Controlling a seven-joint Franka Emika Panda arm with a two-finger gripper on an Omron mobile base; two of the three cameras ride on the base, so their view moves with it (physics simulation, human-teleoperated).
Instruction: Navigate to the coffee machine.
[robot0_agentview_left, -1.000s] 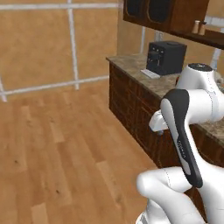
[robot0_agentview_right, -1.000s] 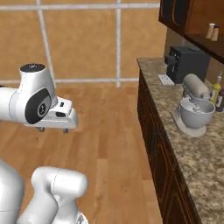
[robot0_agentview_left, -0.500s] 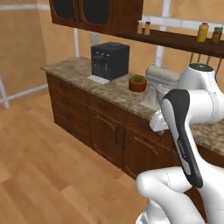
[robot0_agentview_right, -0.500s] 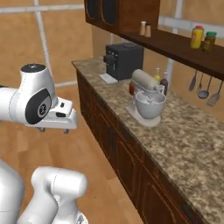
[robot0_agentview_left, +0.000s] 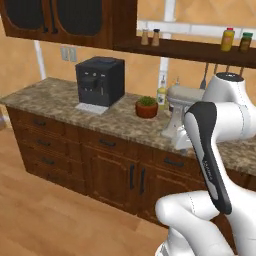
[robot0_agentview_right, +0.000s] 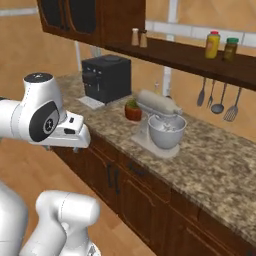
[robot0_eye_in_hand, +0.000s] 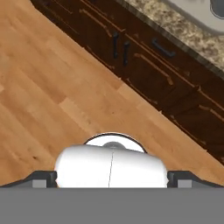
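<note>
Currently the coffee machine (robot0_agentview_left: 100, 81) sits on the granite counter (robot0_agentview_left: 45, 97) under the dark upper cabinets (robot0_agentview_left: 65, 20), left of a small potted plant (robot0_agentview_left: 146, 106) and the pale stand mixer (robot0_agentview_right: 161, 125). The gripper is open: the hand view looks down at the wood floor (robot0_eye_in_hand: 48, 87) and the lower cabinet doors (robot0_eye_in_hand: 131, 57), with the fingertips visible wide apart.
</note>
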